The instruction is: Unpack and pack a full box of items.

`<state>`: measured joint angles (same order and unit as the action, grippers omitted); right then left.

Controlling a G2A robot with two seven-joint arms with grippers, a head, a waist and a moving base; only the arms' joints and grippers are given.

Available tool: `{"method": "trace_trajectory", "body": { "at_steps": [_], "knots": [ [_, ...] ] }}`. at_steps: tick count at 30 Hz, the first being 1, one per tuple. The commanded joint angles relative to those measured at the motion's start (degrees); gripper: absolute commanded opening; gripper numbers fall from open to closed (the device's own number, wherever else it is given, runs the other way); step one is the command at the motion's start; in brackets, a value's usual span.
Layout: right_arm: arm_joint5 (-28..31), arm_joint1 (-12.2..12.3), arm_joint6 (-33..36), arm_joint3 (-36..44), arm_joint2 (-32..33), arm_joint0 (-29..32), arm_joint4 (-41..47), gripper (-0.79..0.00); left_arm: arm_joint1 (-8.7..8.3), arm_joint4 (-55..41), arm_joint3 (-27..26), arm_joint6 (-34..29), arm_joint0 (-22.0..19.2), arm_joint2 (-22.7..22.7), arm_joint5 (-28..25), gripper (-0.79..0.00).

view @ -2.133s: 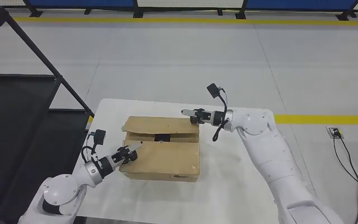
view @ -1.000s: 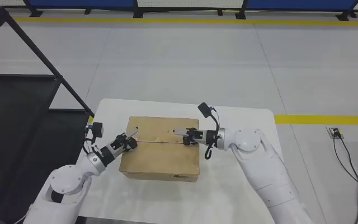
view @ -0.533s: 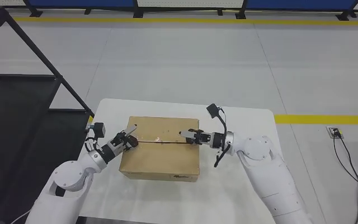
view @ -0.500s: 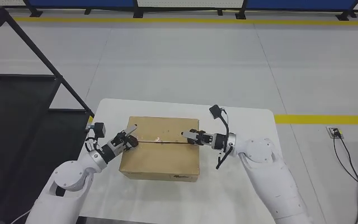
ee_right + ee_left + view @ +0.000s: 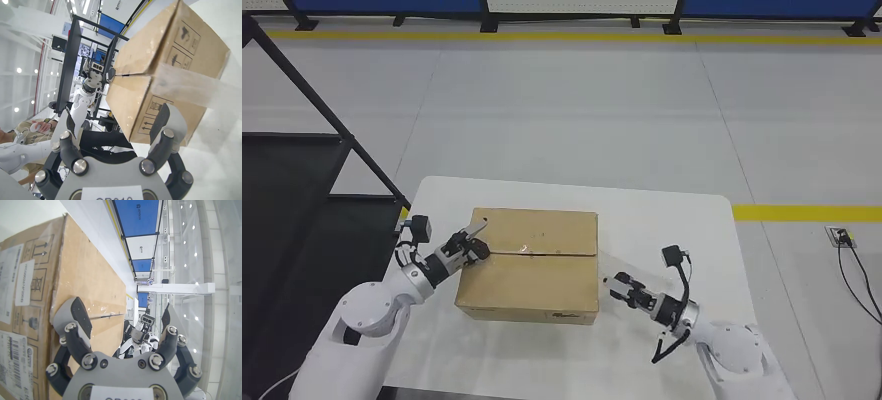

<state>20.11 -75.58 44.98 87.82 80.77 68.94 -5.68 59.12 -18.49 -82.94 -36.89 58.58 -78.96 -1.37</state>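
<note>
White tabletop [image 5: 667, 225], rounded corners. Cardboard box [image 5: 532, 265] stands on its middle, somewhat nearer the left edge, long sides parallel to the front edge. Top flaps are down and flat; the seam [image 5: 542, 254] between them runs left to right across the lid, a narrow dark slit in the left wrist view. Left gripper [image 5: 474, 248] is at the box's left end, level with the top edge, where the seam comes out. In its own wrist view the left gripper [image 5: 122, 306] has its fingers spread wide with nothing between them. One finger [image 5: 80, 313] overlaps the top corner of the box [image 5: 85, 272] by the seam, contact uncertain; the other finger stands out in open air past the lid. Right gripper [image 5: 614, 287] hovers low over the tabletop just off the box's front right corner, with a gap to the cardboard. In its wrist view the right gripper [image 5: 115, 109] is likewise spread and holds nothing, facing the box [image 5: 136, 94] end-on. A clear tape strip [image 5: 181, 89] lies over that right end face below the seam, blurred. Left end face carries a white label [image 5: 22, 283] and a barcode sticker [image 5: 13, 361], beside printed handling symbols.
</note>
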Motion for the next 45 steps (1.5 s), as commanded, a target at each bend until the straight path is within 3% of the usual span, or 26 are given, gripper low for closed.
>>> {"method": "trace_trajectory", "body": {
  "at_steps": [1,6,11,23,30,38,45],
  "knots": [
    [-1.2,-0.1,-3.2,-1.2,-0.5,0.7,-1.3,0.0,0.03,0.0,0.0,-0.1,-0.1,0.0,0.1,0.0],
    [-2.1,-0.2,-7.2,-6.8,-1.7,-0.2,-1.0,0.0,0.06,0.2,0.2,-0.5,-0.4,-0.1,0.3,0.0],
    [0.9,-0.6,-10.8,-12.3,-3.7,-2.0,0.6,0.0,0.1,0.4,0.6,-0.8,-0.7,-0.1,0.5,0.0],
    [10.5,-2.3,-35.5,-20.1,-7.2,-2.8,-4.5,0.0,0.21,0.7,0.8,-0.7,-1.0,-0.2,0.7,0.0],
    [15.2,-3.2,-44.9,-23.6,-8.0,-3.4,-3.7,0.0,0.28,0.8,1.0,-0.5,-1.2,-0.3,0.8,0.0],
    [17.8,-4.5,-49.1,-28.4,-9.1,-6.4,2.1,0.0,0.37,0.8,1.2,-0.6,-1.2,-0.3,0.8,0.0],
    [16.0,-4.7,-49.3,-25.5,-8.8,-7.5,0.6,0.0,0.42,0.6,1.3,-0.8,-0.9,-0.5,0.5,0.0]
  ]
}}
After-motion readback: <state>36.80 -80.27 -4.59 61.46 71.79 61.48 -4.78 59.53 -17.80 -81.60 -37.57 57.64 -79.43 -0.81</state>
